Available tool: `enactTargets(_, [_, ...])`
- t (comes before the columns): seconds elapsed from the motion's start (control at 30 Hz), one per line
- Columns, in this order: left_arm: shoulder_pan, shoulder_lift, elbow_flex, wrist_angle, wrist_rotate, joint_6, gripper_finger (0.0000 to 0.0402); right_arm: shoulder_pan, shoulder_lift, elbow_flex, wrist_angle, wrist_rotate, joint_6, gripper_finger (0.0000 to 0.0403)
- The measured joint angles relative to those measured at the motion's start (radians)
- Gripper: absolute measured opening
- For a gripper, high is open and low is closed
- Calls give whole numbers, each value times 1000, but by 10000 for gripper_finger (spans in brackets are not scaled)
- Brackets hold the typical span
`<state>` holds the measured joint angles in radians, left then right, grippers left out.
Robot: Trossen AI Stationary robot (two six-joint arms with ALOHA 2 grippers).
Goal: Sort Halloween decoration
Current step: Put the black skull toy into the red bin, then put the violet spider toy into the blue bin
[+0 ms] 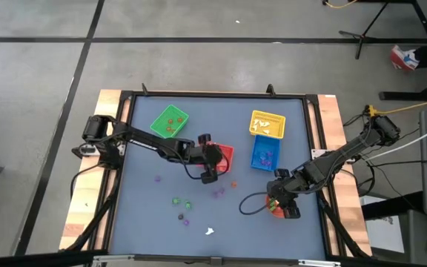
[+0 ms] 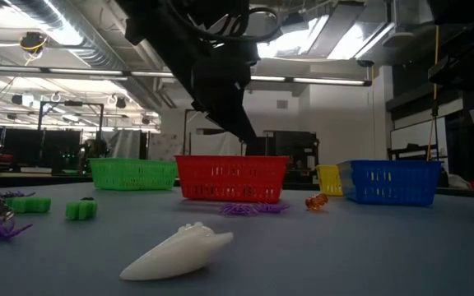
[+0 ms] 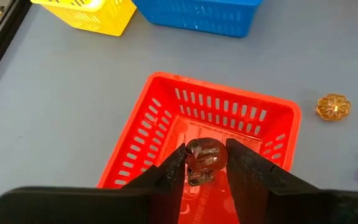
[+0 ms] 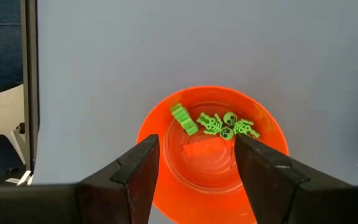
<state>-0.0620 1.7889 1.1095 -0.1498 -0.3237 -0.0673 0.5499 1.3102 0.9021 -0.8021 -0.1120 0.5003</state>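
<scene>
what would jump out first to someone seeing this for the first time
Probably the left end effector holding a small brown skull over the red basket at mid-table. Next, the right end effector open above the round red bowl with green skeleton trinkets in it, near the table's right edge.

The blue-grey table (image 1: 143, 208) carries four square plastic baskets toward its far edge: green (image 1: 169, 122), red (image 1: 224, 154), yellow (image 1: 267, 124), blue (image 1: 265, 156). Tiny Halloween trinkets (image 1: 185, 202) scatter near the front edge; a round red bowl (image 1: 276, 208) sits toward the right edge.
</scene>
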Motion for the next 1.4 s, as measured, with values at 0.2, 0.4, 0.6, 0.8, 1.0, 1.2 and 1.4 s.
enactTargets(0.2, [1,0,0,0,0,-1,148,0,0,0,0,0,0,209])
enactTargets(0.4, [1,0,0,0,-1,-1,202,0,0,0,0,0,0,209])
enactTargets(0.6, [1,0,0,5,-1,-3,232,0,0,0,0,7,0,209])
enactTargets(0.8, [-4,0,0,45,-2,-9,232,0,0,0,1,77,0,209])
enactTargets(1.0, [-35,-9,0,66,-3,-10,220,0,0,0,91,128,0,209])
enactTargets(1.2, [-94,-59,0,61,-3,-34,212,0,0,0,263,128,-19,209])
enactTargets(1.4, [-182,-110,0,36,-4,-37,211,0,16,0,419,198,-63,209])
